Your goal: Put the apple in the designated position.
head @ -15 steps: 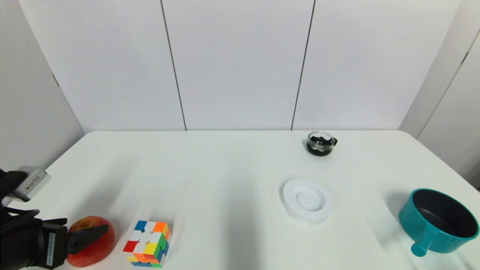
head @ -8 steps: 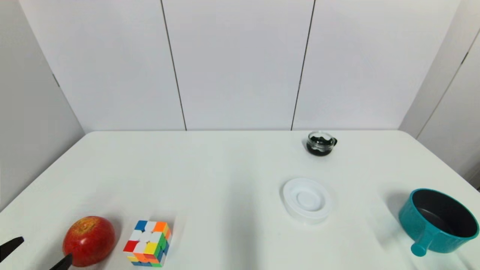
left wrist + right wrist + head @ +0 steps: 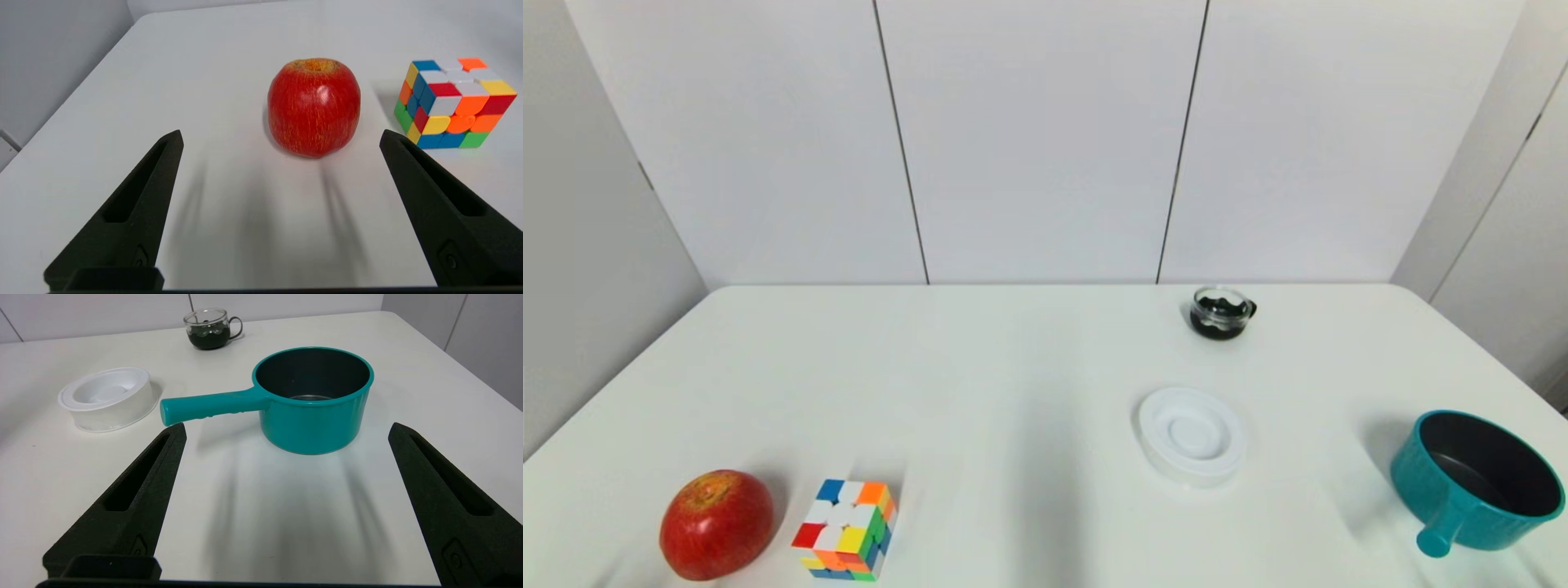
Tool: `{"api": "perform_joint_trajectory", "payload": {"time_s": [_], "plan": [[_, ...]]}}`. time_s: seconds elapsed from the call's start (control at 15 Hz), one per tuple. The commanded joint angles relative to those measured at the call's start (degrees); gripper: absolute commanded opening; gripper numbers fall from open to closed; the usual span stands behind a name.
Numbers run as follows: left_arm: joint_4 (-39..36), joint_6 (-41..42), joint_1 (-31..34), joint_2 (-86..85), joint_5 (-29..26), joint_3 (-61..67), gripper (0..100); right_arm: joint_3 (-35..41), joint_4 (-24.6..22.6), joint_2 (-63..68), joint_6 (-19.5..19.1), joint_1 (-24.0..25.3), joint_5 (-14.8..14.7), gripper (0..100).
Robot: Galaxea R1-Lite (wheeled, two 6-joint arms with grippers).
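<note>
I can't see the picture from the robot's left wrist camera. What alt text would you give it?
A red apple sits on a white table, just ahead of the robot's open left hand, whose two black fingers touch nothing. A multicoloured puzzle cube stands beside the apple, apart from it.

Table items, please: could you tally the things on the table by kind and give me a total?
Apple: 1
Puzzle cube: 1
White ridged dish: 1
Glass cup: 1
Teal pot: 1
Total: 5
</note>
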Motion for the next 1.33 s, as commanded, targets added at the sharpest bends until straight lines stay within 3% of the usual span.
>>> {"api": "perform_joint_trajectory", "payload": {"time_s": [0.07, 1.33], "plan": [[-0.13, -5.03, 0.06, -1.27, 0.6, 0.18, 100, 0.7, -0.03, 0.0, -0.01, 0.01, 0.0, 100], [-0.13, -5.12, -0.02, -1.27, 0.6, 0.18, 100, 0.62, -0.03, 0.09, 0.25, 0.01, -0.09, 100]]}}
